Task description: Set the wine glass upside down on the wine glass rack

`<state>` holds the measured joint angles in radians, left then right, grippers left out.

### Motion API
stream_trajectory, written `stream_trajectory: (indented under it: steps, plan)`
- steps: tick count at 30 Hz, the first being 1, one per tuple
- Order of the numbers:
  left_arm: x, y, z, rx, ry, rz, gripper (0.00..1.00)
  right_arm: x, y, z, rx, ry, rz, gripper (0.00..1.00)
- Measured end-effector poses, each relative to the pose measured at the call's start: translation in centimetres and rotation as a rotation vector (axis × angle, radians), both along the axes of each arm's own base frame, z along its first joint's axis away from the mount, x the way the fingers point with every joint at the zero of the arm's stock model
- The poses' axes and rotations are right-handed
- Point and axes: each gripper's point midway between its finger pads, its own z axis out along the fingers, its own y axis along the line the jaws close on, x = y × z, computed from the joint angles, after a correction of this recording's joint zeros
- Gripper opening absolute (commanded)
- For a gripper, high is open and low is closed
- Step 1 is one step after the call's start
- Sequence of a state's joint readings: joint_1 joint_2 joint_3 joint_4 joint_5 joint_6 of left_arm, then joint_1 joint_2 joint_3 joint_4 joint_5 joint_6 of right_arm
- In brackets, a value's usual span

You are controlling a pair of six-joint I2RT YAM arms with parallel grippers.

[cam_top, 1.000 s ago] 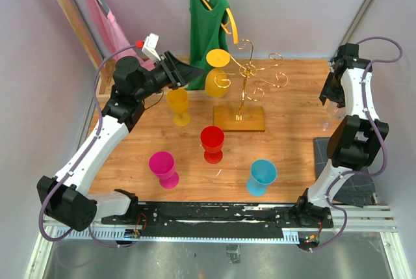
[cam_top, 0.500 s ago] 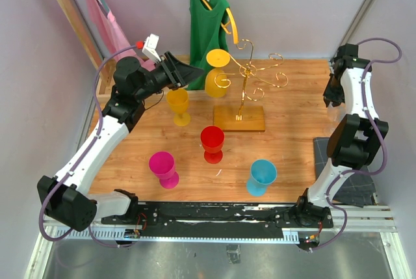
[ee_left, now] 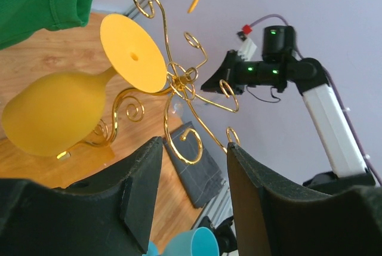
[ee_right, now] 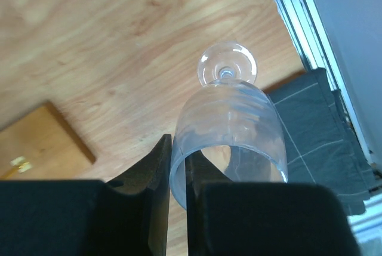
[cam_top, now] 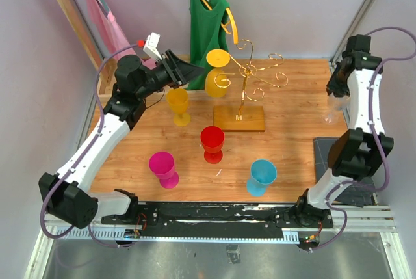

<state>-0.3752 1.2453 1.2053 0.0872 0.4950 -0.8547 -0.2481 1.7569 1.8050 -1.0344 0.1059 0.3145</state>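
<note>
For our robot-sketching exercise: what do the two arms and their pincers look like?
The left arm and right arm have white links between black joints, each trailed by a lilac cable. The left pincer and right pincer have two flat black fingers.

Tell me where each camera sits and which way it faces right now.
Top external: above and behind the bases, looking down on the table; left arm and right arm show whole.
Left wrist: on the left arm, looking across between the fingers of the open left gripper at the wine glass rack and its hanging yellow glass.
Right wrist: looking down past the right gripper, shut on the clear wine glass rim.
Shared: top external and left wrist both show rack, yellow glass and right arm.
</note>
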Motion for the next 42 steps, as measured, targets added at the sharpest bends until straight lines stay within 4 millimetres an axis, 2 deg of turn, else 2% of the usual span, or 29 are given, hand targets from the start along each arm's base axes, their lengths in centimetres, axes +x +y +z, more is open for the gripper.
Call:
stream_trajectory:
  steps: [3, 9, 13, 21, 24, 30, 33, 37, 42]
  plan:
    - [0.5, -0.2, 0.1, 0.001, 0.007, 0.0, 0.52, 0.3, 0.9, 3.5, 0.017, -0.133, 0.008, 0.01]
    - [0.8, -0.4, 0.9, -0.014, 0.006, -0.002, 0.52, 0.6, 3.9, 13.2, 0.05, -0.502, 0.082, 0.01]
    - [0.6, -0.6, 1.8, -0.036, -0.004, -0.017, 0.52, 1.1, 6.4, 18.5, 0.126, -0.723, 0.164, 0.01]
    - [0.5, -1.1, 4.4, -0.091, -0.045, -0.058, 0.52, 1.1, 11.2, 24.9, 0.336, -1.027, 0.301, 0.01]
    - [0.2, -1.4, 5.3, -0.123, -0.056, -0.083, 0.52, 0.3, 12.6, 28.9, 0.396, -1.162, 0.362, 0.01]
    - [0.0, -2.2, 6.7, -0.21, -0.065, -0.151, 0.53, -2.9, 16.0, 37.6, 0.588, -1.454, 0.533, 0.01]
    - [0.0, -2.6, 7.5, -0.261, -0.068, -0.193, 0.53, -4.4, 17.5, 40.7, 0.729, -1.557, 0.633, 0.01]
    - [0.0, -3.0, 8.8, -0.325, -0.079, -0.239, 0.54, -5.1, 18.6, 42.6, 0.914, -1.621, 0.745, 0.01]
    - [-0.3, -3.1, 11.2, -0.416, -0.113, -0.301, 0.54, -4.6, 19.8, 42.3, 1.156, -1.591, 0.834, 0.01]
